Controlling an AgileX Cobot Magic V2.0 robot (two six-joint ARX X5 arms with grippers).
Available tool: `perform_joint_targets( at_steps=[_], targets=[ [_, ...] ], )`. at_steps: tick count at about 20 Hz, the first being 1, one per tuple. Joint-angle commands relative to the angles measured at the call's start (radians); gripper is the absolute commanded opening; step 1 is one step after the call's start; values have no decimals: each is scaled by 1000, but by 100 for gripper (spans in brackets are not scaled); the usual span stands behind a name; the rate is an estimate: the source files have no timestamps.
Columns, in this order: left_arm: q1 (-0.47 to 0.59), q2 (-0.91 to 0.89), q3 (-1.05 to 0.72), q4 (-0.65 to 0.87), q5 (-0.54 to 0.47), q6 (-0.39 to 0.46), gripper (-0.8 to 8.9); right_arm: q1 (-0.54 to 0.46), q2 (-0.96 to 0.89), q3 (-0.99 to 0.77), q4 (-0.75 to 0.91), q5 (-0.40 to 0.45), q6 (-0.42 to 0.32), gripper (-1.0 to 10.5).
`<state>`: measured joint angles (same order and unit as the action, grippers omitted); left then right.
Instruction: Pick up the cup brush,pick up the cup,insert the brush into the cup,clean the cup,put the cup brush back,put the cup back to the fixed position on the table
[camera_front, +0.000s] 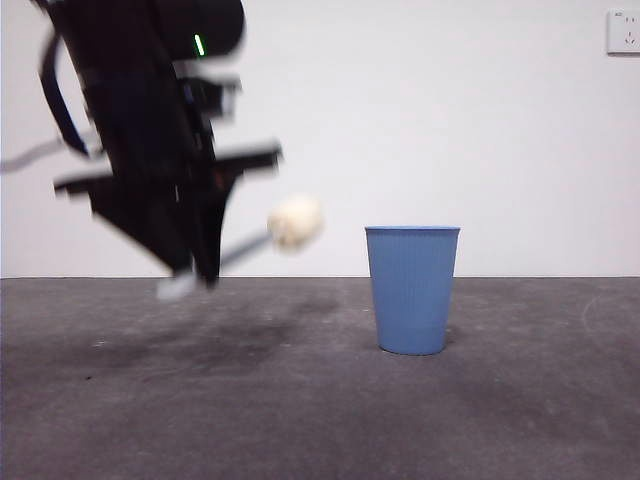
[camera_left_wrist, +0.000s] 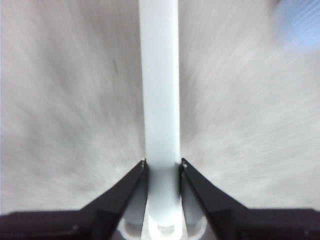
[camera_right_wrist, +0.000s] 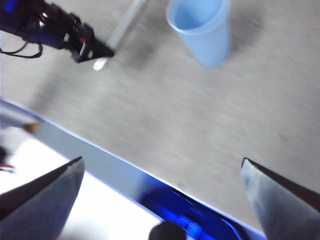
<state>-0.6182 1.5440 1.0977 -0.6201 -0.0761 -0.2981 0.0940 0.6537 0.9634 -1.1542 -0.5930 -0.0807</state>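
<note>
Overhead, the left gripper (camera_front: 200, 270) clamps the cup brush (camera_front: 285, 228) clear above the table (camera_front: 520, 400), sponge head pointing toward the cup (camera_front: 412, 288), open room between them. Meanwhile the right gripper (camera_right_wrist: 160, 175) hangs high, jaws wide apart, with the cup upright on the dark surface before a white wall (camera_front: 450, 120).
</note>
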Motion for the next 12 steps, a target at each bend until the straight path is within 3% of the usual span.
perform_joint_targets(
  at_steps=[1,5,8,12],
  targets=[
    [5,-119,-3,-19,0,67,-9,13,21,3,108,-113,50,592],
    [5,-334,-3,-61,3,94,-9,47,137,-1,256,-101,102,590],
    [5,-456,-3,-85,3,98,-9,110,251,-44,369,-41,135,590],
    [5,-540,-3,-154,3,120,-9,264,356,-180,559,161,205,591]
  ],
)
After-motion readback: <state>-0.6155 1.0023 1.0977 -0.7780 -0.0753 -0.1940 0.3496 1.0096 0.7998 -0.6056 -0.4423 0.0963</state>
